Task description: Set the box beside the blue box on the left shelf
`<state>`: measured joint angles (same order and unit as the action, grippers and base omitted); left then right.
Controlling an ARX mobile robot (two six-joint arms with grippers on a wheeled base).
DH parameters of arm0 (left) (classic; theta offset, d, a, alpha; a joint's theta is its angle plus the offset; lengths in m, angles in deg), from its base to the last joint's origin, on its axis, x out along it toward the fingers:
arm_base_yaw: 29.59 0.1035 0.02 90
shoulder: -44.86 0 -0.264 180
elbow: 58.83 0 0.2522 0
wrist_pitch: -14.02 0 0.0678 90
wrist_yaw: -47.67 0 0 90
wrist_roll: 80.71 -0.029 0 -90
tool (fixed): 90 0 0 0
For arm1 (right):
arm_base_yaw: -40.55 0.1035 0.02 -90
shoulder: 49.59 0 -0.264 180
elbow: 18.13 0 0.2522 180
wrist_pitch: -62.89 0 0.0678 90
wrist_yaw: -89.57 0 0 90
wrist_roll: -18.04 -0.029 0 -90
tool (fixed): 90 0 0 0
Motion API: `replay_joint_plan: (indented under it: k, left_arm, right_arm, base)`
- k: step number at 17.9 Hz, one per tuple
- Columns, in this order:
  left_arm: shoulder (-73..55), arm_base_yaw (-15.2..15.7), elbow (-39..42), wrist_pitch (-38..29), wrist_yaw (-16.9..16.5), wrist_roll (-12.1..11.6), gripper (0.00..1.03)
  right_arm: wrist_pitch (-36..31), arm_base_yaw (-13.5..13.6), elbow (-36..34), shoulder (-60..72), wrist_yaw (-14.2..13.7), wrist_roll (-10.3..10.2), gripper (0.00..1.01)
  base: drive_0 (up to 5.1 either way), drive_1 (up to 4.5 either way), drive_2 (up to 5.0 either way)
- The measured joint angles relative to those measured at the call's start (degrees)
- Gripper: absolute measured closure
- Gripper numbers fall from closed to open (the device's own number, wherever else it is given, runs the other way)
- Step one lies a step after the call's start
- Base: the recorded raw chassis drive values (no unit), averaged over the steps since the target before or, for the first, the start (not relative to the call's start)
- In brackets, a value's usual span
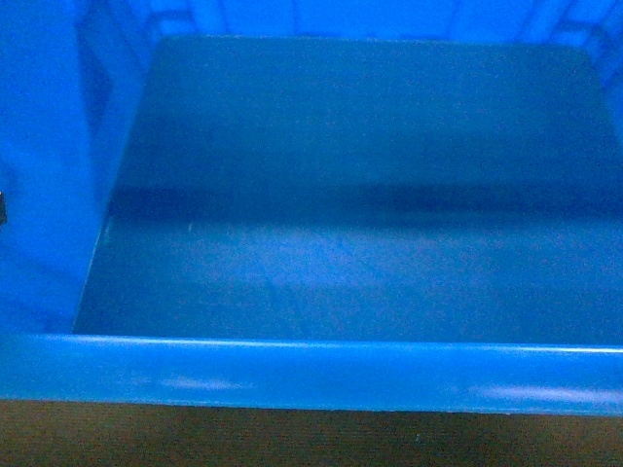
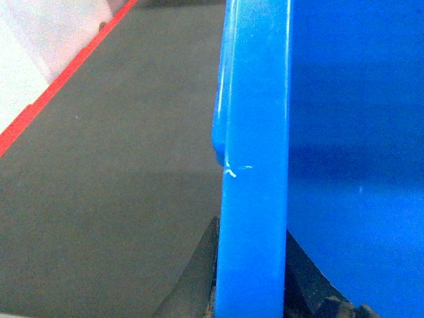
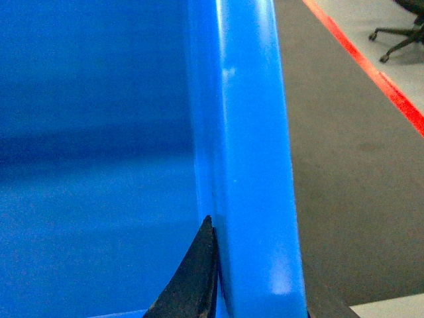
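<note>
The bright blue box (image 1: 311, 372) fills the head view, which looks down over its near rim into its empty interior. My left gripper (image 2: 252, 228) is shut on the box's left rim (image 2: 255, 132), one dark finger (image 2: 199, 278) outside the wall and one inside. My right gripper (image 3: 255, 265) is shut on the right rim (image 3: 252, 132), with its inner finger (image 3: 195, 278) against the inside wall. The left shelf and the other blue box are out of view.
Dark grey floor (image 2: 119, 165) lies beneath the box on both sides. A red floor stripe (image 2: 66, 73) runs along the left with pale ground beyond it. On the right there is another red stripe (image 3: 371, 69) and a black office chair base (image 3: 401, 33).
</note>
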<state>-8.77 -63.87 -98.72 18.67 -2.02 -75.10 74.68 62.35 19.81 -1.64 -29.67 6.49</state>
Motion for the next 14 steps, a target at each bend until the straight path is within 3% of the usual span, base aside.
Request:
replay_joint_plan:
  k: [3,9,14]
  left_arm:
    - [0.1,-0.3,0.3,-1.7,0.3,-0.6,0.9]
    - [0.1,-0.3,0.3,-1.6,0.3,-0.7,0.9]
    - [0.1,-0.4,0.3,-1.6,0.5,-0.9,0.9]
  right_arm:
    - [-1.4,0.4,-1.0,-0.9,-1.3,1.1,0.87]
    - [-1.2,0.4,-1.1,-0.8,-1.4,1.1,0.86]
    - [-1.1,0.4,-1.1,-0.8,-1.4,1.1,0.86]
  base:
    - [0.0,0.0,0.0]
    - [-0.1,-0.1,-0.1]
    - [-1.8,-1.75,-1.8]
